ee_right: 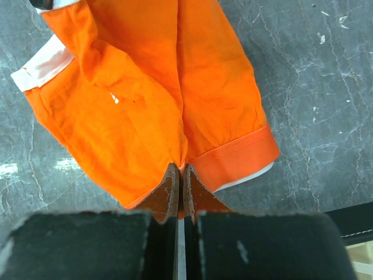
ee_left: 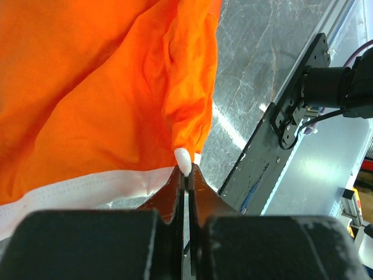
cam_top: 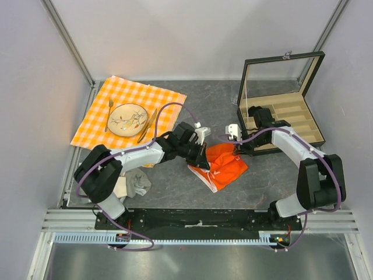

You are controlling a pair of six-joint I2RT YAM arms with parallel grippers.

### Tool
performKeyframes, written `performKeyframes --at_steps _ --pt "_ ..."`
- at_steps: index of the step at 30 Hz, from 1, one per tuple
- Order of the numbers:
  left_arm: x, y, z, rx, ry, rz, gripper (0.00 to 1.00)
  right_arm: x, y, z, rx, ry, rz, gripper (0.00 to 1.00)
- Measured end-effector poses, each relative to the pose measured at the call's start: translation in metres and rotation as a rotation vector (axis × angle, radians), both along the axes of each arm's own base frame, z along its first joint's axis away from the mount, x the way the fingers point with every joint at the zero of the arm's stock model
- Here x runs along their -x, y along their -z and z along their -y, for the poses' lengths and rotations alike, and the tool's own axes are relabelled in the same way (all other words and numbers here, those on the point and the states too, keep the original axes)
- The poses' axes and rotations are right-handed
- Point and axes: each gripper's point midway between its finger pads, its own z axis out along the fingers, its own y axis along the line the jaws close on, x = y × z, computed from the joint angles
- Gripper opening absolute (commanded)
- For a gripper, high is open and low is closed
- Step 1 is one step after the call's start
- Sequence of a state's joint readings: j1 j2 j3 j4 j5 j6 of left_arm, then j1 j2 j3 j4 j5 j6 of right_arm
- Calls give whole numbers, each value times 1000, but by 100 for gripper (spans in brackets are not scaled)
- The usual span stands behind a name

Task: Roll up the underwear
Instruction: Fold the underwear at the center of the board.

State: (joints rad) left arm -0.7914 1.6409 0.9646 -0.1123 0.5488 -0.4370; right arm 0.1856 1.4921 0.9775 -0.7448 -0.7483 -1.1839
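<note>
The underwear [cam_top: 224,165], bright orange with a white band along one edge, lies rumpled near the middle of the grey marbled counter [cam_top: 175,195], between the two claws. The left claw [cam_top: 204,159] is clenched on the white-trimmed edge; the left wrist view shows its tips [ee_left: 185,172] pressed together on a small nub of white trim, with the orange cloth [ee_left: 87,87] spreading away beyond it. The right claw [cam_top: 236,148] is clenched on the opposite side; in the right wrist view its tips [ee_right: 180,174] pinch a fold of the garment [ee_right: 157,87] just beside a stitched orange hem.

At the far left corner lies an orange-and-white checkered cloth [cam_top: 157,99] carrying a patterned plate [cam_top: 128,119] with a fork [cam_top: 110,111] to its left. At the far right stands an open compartment box [cam_top: 291,111], its lid upright. Grey-white cloths [cam_top: 137,184] sit bunched by the left arm's base.
</note>
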Motion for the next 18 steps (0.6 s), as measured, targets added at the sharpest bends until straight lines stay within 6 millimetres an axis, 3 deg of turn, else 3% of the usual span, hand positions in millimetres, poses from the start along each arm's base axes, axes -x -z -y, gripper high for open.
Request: performKeyframes --at_steps 11,18 --pt "18 -14 16 8 1 42 2 15 -3 10 -25 -24 1 3" --pt "32 -10 23 -7 11 36 2 33 2 15 -23 -75 -22 6"
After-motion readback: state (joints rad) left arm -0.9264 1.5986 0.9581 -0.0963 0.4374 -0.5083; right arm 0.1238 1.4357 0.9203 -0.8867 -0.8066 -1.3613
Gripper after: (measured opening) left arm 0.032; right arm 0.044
